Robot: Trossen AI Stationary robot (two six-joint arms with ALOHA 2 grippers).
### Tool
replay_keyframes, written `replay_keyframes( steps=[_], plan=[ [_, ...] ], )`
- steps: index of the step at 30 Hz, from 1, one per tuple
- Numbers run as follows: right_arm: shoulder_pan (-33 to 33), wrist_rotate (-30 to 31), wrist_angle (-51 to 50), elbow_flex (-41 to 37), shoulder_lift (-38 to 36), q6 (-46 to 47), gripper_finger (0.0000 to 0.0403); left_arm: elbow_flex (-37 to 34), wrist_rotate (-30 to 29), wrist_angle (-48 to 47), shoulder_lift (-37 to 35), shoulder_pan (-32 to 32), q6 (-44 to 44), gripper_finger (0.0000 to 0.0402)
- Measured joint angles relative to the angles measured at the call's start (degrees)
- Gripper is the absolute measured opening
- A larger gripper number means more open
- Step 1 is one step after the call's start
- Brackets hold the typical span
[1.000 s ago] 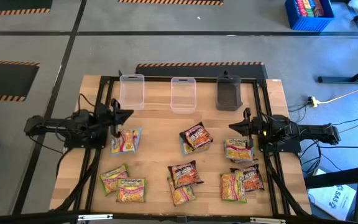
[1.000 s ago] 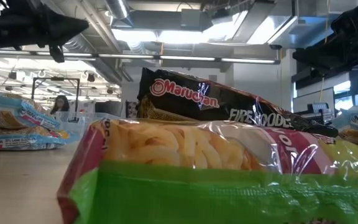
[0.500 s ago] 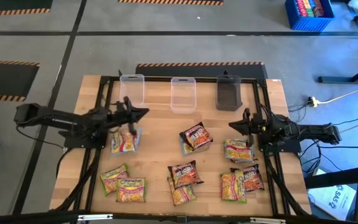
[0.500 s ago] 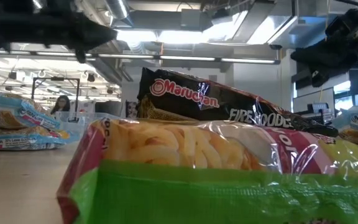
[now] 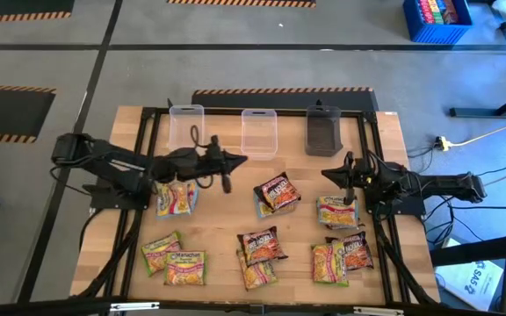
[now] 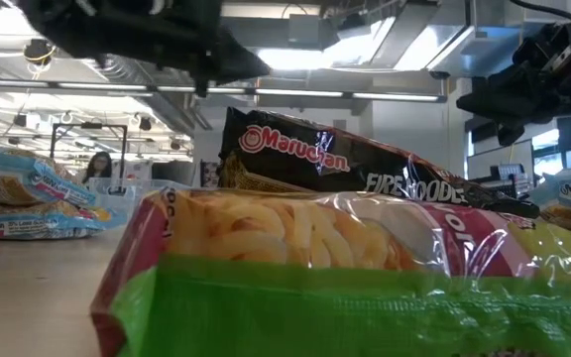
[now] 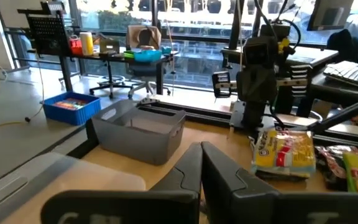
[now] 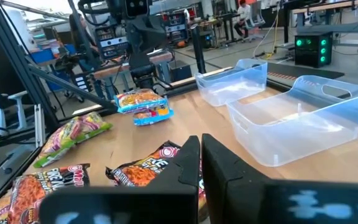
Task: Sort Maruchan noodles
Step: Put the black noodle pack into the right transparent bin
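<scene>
Several Maruchan noodle packets lie flat on the wooden table: a blue-edged yellow-orange pair [image 5: 177, 198] at the left, a maroon one [image 5: 277, 193] in the middle, yellow-green ones [image 5: 161, 252] at the near left, and others [image 5: 337, 211] at the right. My left gripper [image 5: 240, 160] is shut and reaches level over the table's middle, above the packets and touching nothing. It shows high up in the low view [image 6: 256, 64]. My right gripper [image 5: 328, 178] hovers shut at the table's right side, holding nothing.
Two clear plastic tubs [image 5: 186, 127] [image 5: 258, 132] and a dark grey tub [image 5: 323, 130] stand in a row along the far edge. A black frame [image 5: 139, 175] runs around the work area. Bare wood [image 5: 222, 215] lies between the left and middle packets.
My left gripper has swung out from the table's left edge toward the middle, keeping about the same height and staying shut. It has passed over the blue-edged packets. My right gripper has rolled slightly in place. No packet has moved.
</scene>
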Motion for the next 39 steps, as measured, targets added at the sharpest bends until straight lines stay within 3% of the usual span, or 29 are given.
replay_keyframes(
  steps=[5, 11, 14, 19, 24, 28, 39],
  plan=[
    [0.00, 1.82, 0.02, 0.00, 0.00, -1.99, 0.0001, 5.46, -3.18, -1.14, 5.49, 0.00, -4.03, 0.0007],
    [0.00, 5.07, 0.00, 0.00, 0.00, -2.39, 0.0006, 12.25, -0.81, -10.42, 10.68, 0.00, -9.01, 0.0068],
    [0.00, 4.83, -0.02, 0.02, 0.41, -2.39, 0.0035, 15.52, 2.75, -16.05, 13.03, 0.00, -12.29, 0.0107],
    [0.00, 3.92, -0.11, 0.02, 2.20, -2.39, 0.0119, 18.66, 6.70, -20.75, 17.35, -0.02, -20.90, 0.0151],
    [0.00, 1.89, -0.12, 0.02, 6.20, -2.39, 0.0193, 21.14, 7.08, -25.95, 21.63, 0.06, -27.57, 0.0158],
    [0.00, 1.86, -0.13, 0.02, 10.45, -2.39, 0.0225, 22.52, 8.30, -26.54, 24.72, 0.86, -31.72, 0.0157],
    [0.00, 0.99, 0.15, 0.04, 17.30, -2.41, 0.0228, 23.16, 14.67, -28.50, 26.46, 4.63, -34.87, 0.0156]
  ],
)
